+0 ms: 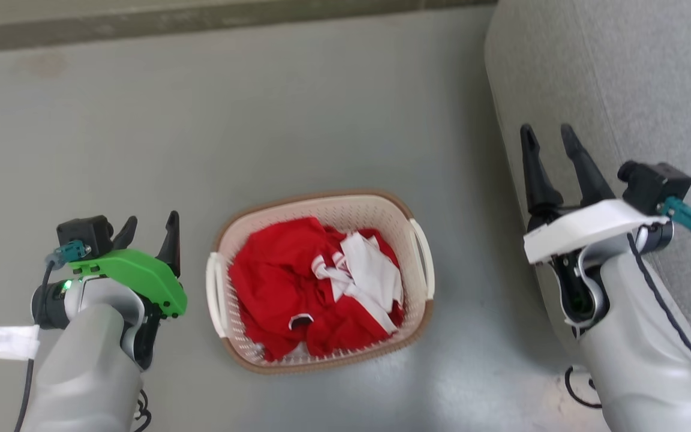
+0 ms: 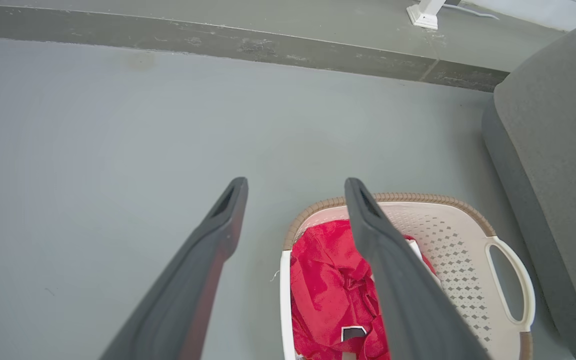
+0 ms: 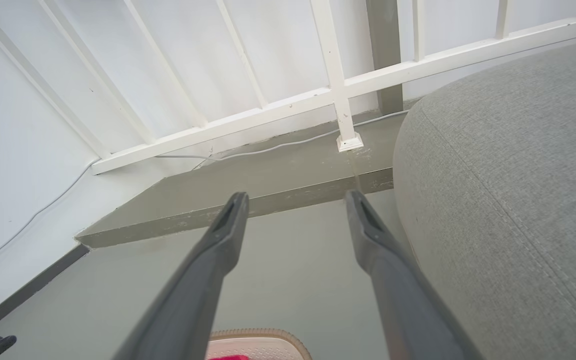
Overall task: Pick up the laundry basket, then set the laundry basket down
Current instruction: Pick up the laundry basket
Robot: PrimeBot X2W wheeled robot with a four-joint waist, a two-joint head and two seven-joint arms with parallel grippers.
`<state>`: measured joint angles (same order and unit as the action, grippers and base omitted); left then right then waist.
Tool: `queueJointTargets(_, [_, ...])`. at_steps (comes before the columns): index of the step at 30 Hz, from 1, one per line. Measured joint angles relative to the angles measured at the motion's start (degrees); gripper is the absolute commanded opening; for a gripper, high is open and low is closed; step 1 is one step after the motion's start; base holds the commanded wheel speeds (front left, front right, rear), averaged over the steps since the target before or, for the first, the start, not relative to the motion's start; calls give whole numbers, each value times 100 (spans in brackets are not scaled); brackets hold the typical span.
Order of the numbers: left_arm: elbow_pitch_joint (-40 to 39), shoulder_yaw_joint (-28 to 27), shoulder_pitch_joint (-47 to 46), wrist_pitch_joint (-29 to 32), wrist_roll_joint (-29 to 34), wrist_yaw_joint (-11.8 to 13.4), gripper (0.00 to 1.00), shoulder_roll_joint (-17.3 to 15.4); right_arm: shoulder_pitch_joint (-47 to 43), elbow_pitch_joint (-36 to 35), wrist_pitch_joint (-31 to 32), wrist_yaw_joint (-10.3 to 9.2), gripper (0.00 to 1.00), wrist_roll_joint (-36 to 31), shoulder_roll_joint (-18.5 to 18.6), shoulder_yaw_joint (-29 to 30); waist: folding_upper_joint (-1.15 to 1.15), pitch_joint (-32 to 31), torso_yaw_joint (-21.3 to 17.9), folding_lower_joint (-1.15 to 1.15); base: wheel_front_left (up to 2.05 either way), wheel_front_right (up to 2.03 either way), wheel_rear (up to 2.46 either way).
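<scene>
Cream-white laundry basket (image 1: 333,211) w/ a brown woven-look rim sits on the grey floor (image 1: 261,108), btwn the robot's two arms & touched by neither. Inside is a heap of red clothes (image 1: 279,282) w/ a white piece (image 1: 375,267) lying on top toward the right side. White loop handles at both ends, left handle (image 1: 216,294) & right handle (image 1: 425,255), both free. L hand (image 1: 150,231), under a green cover, is near the basket's left end, its dark fingers apart w/ nothing btwn them. In its wrist view the basket shows partly behind one finger. R hand (image 1: 546,135), under a white cover, is well apart from the basket. Its fingers are apart too & empty, over the edge of a grey fabric sofa (image 1: 621,78). Beyond are a low step (image 3: 268,175) & a white railing (image 3: 338,95) against a white wall.
</scene>
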<state>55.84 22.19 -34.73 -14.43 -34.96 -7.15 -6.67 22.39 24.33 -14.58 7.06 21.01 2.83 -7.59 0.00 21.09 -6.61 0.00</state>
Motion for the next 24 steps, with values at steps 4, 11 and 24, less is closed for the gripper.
queueJointTargets(4, [-501, -219, 144, 2, 5, 0, 100, -35, -172, 4, 0, 0, 100, -47, 0, 19, 0, -314, 121, 0, 0, 0, 0])
queueJointTargets(11, [-1254, -569, 516, 1, 199, 0, 100, -154, -470, 4, 0, 0, 100, -93, 10, 48, 0, -864, 318, 0, 0, 0, 0])
queueJointTargets(24, [-2572, -1113, 1553, 1, 636, 115, 100, -192, -871, -208, 0, 0, 100, -275, 86, -15, 0, -1796, 532, 0, 0, 0, 0])
